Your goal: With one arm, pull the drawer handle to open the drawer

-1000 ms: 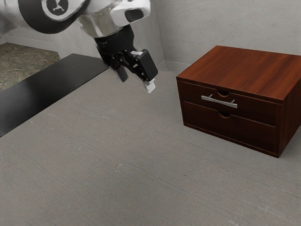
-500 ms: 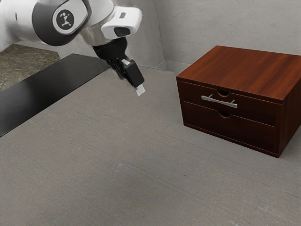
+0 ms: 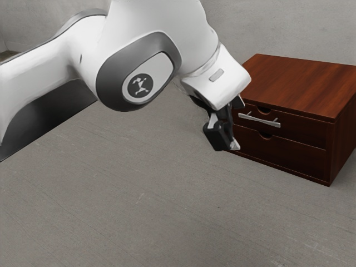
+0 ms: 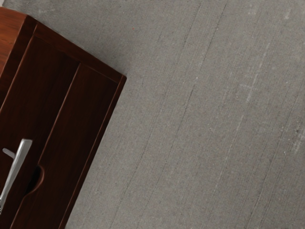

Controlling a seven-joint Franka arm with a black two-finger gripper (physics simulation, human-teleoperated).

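The arm sweeps in large from the exterior view's left, its white forearm and grey joint cap right up front. The black end effector [image 3: 228, 142] hangs down at the front of the wooden cabinet [image 3: 295, 83], low against the corner on the exterior view's left. Whether it is released or clenched, I cannot tell from this angle; it holds nothing that I can see.

The cabinet stands on the grey worktop [image 3: 139, 211], toward the exterior view's right. It has two drawers stacked one over the other. The top drawer [image 3: 303, 129] carries the silver bar handle [image 3: 259, 119], lying level across its front, with a small half-round notch just above it. The end effector is close beside the handle's end on the exterior view's left, slightly lower, and does not touch it. The top drawer's front sits flush with the lower drawer [image 3: 278, 153]: shut.

From the wrist, the camera looks down the cabinet's dark front, one end of the handle in sight, grey worktop beyond. A dark strip [image 3: 39, 125] shows under the arm.
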